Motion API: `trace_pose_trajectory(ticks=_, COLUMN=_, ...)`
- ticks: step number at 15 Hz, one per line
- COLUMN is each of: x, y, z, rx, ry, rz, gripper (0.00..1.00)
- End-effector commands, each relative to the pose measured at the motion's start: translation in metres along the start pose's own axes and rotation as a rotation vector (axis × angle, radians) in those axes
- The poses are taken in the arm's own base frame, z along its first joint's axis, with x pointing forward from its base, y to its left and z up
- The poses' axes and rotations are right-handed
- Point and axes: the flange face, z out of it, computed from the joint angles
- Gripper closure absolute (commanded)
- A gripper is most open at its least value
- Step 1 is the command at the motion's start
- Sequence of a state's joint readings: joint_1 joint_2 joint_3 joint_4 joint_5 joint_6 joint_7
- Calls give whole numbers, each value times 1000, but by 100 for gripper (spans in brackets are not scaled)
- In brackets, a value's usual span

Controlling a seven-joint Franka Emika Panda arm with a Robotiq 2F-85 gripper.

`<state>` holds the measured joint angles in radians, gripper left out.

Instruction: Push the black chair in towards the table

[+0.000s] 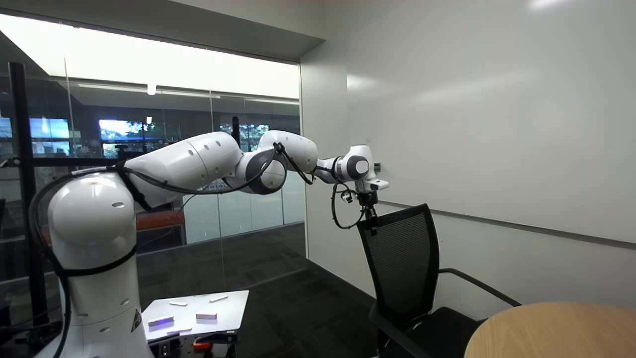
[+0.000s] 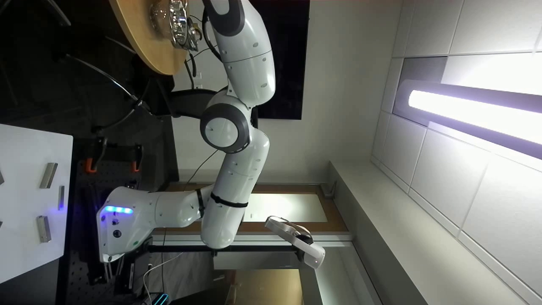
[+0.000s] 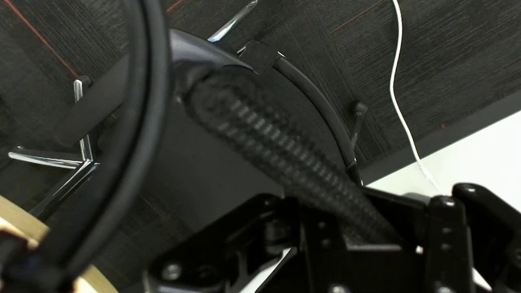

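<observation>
Seen in an exterior view, the white arm (image 1: pixel 189 171) reaches in from the left of the gripper (image 1: pixel 370 226), a white board (image 1: pixel 198 306) lying well below on that side. The step in hand looks to be the push itself; a slow, level sweep should serve best, since any lift or dip could tilt the load.

The gripper points down at the left end of the top edge of the backrest (image 1: pixel 397 248). In the wrist view its fingers (image 3: pixel 325 236) stand apart with that edge running between them; whether they clamp it or merely straddle it cannot be told. Force so near one corner would tend to swivel things, so the push should aim through the seat (image 1: pixel 449 328).

Just right of and below the gripper is the black chair (image 1: pixel 410 278). Farther right and lower lies the table (image 1: pixel 556 330). The far armrest (image 1: pixel 484 285) meets its rim in that view, touching or not; it could catch, so gentler pressure suits the finish.
</observation>
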<state>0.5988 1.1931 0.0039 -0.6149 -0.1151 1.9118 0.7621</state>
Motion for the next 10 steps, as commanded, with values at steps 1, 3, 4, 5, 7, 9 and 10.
trace_pose_trajectory(ticks=1, x=48, y=55, z=-25, rx=15, ry=22, rz=144, gripper=98)
trace_pose_trajectory(ticks=3, x=61, y=71, z=-26, rx=20, ry=32, rz=123, gripper=98)
trace_pose_trajectory(ticks=4, x=67, y=79, z=-25, rx=20, ry=33, rz=107, gripper=98)
trace_pose_trajectory(ticks=5, x=73, y=89, z=-25, rx=21, ry=35, rz=93, gripper=98)
trace_pose_trajectory(ticks=7, x=84, y=107, z=-23, rx=19, ry=37, rz=67, gripper=98)
trace_pose_trajectory(ticks=9, x=95, y=126, z=-20, rx=14, ry=33, rz=45, gripper=98)
trace_pose_trajectory(ticks=10, x=99, y=134, z=-18, rx=11, ry=34, rz=37, gripper=98)
